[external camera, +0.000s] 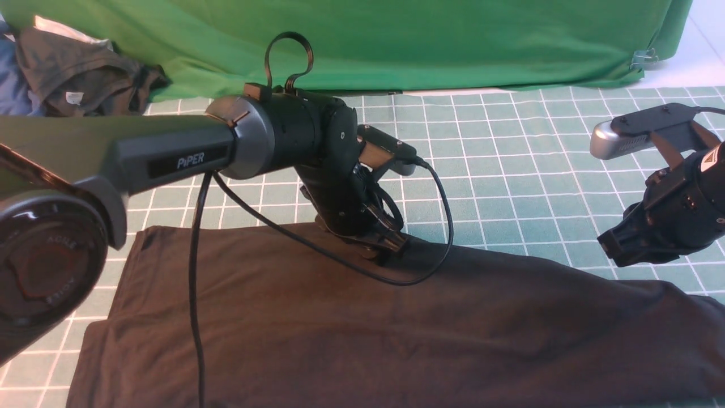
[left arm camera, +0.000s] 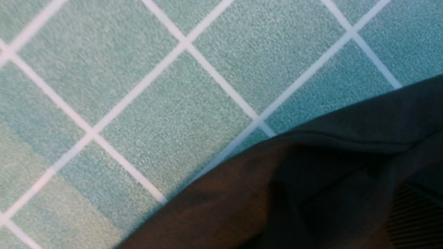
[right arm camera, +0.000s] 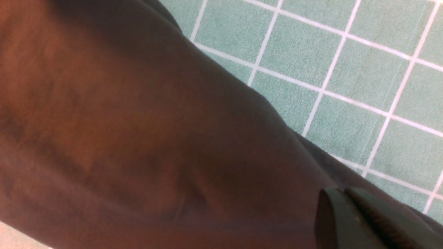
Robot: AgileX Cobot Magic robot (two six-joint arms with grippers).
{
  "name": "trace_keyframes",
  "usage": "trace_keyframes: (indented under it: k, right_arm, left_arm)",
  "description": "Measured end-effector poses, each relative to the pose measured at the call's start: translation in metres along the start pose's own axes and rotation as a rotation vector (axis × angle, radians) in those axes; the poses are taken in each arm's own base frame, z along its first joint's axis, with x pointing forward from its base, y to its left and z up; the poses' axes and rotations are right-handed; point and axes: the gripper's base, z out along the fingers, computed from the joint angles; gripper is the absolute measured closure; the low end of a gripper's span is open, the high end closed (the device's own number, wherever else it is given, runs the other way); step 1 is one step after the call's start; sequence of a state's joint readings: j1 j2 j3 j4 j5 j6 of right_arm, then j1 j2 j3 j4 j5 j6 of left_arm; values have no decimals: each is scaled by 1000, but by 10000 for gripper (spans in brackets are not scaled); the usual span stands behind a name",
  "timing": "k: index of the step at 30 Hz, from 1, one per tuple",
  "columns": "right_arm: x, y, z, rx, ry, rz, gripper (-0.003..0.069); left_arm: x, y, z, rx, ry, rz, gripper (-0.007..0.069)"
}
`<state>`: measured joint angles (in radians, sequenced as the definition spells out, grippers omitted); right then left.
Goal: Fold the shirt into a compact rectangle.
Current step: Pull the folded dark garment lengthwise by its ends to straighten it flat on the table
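The black shirt (external camera: pixel 362 328) lies as a long, wide band across the near part of the green grid mat (external camera: pixel 510 147), its print hidden. My left gripper (external camera: pixel 388 249) is down on the middle of the shirt's far edge. In the left wrist view the shirt (left arm camera: pixel 225 207) bunches up in dark folds beside one ribbed pad (left arm camera: pixel 415 218), and the jaws' gap is lost in shadow. My right gripper (external camera: pixel 614 249) hangs just above the shirt's far edge on the right. Its fingers (right arm camera: pixel 360 214) are pressed together over the shirt (right arm camera: pixel 104 121), holding nothing.
A dark grey garment (external camera: pixel 85 73) and a blue one (external camera: pixel 8 79) are piled at the back left. A green backdrop cloth (external camera: pixel 396 39) hangs along the far side. The left arm's black cable (external camera: pixel 436 226) loops down onto the shirt.
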<state>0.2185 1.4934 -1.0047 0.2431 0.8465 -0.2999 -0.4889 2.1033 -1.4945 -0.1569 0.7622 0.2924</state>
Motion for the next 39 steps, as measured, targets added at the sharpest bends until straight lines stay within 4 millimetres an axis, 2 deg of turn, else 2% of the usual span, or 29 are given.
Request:
trace_keyframes:
  k: [1,3,6,9,17,21,25,28,30,31,32,33,34,35,36,37,39]
  right_arm:
    - [0,0,0,0,0,0,636]
    - [0,0,0,0,0,0,638]
    - [0,0,0,0,0,0,638]
    - [0,0,0,0,0,0,638]
    - [0,0,0,1,-2,0,638]
    - [0,0,0,1,-4,0,638]
    - [0,0,0,1,-4,0,638]
    - [0,0,0,1,-4,0,638]
    - [0,0,0,1,-4,0,638]
    - [0,0,0,1,-4,0,638]
    - [0,0,0,1,-4,0,638]
    - [0,0,0,1,-4,0,638]
    - [0,0,0,1,-4,0,638]
    - [0,0,0,1,-4,0,638]
    - [0,0,0,1,-4,0,638]
    - [0,0,0,1,-4,0,638]
    - [0,0,0,1,-4,0,638]
  left_arm:
    - [0,0,0,1,5,2,359]
    - [1,0,0,2,17,15,510]
    - [1,1,-2,-14,29,43,599]
    - [0,4,-5,-41,45,53,610]
    - [-18,13,-36,-151,-4,80,610]
    - [-21,14,-36,-162,-28,102,610]
    - [-22,15,-28,-168,-29,109,606]
    - [-22,16,-24,-170,-26,111,573]
    - [-23,17,-24,-180,-38,109,502]
    - [-24,18,-25,-198,-49,104,440]
    - [-24,18,-25,-198,-50,101,440]
    - [-25,22,-26,-237,-55,82,341]
    - [-25,22,-26,-242,-55,79,341]
    - [-25,27,-29,-296,-49,52,259]
    - [-25,27,-29,-296,-47,41,251]
    - [-25,32,-36,-357,-34,1,196]
    - [-24,37,-44,-414,-4,-28,165]
